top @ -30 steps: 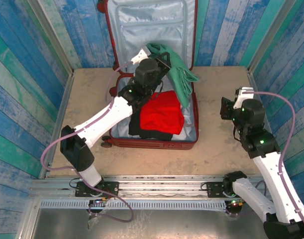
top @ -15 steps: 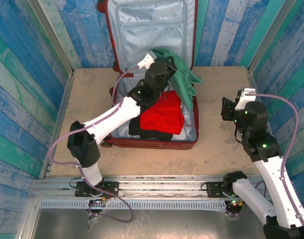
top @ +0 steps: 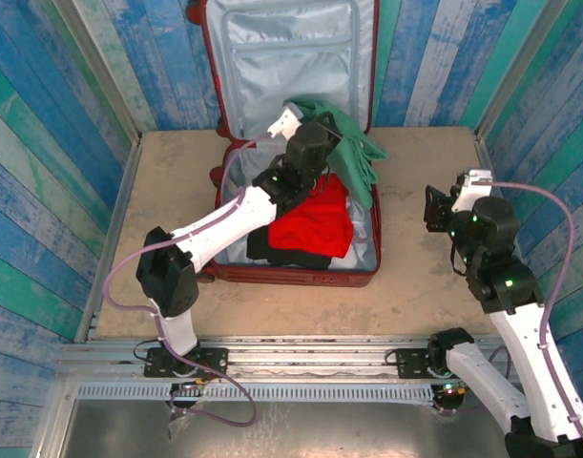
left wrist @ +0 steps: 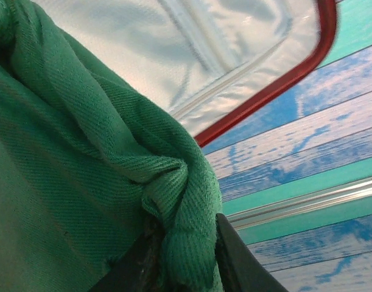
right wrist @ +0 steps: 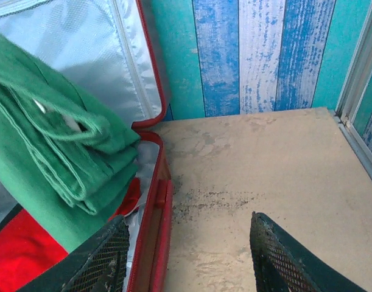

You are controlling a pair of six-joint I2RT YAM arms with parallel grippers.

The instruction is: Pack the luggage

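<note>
The luggage (top: 301, 277) lies open in the middle of the table, its grey-lined lid (top: 291, 57) leaning on the back wall. Inside it, a folded red cloth (top: 315, 224) rests on a black garment (top: 272, 250). My left gripper (top: 322, 134) hovers over the back of the case, shut on a green cloth (top: 358, 153) that drapes toward the right rim. In the left wrist view the green cloth (left wrist: 82, 152) is bunched between the fingers of the left gripper (left wrist: 186, 255). My right gripper (top: 434, 208) stands open over bare table, right of the case rim (right wrist: 155, 219).
Tan tabletop (top: 167, 210) lies free on both sides of the case. Blue and teal plank walls (top: 62, 114) close in the left, back and right. A metal rail (top: 301, 358) runs along the near edge by the arm bases.
My left gripper has carried the green cloth to the right, and the cloth now hangs lower over the case's right side. The right arm has barely shifted.
</note>
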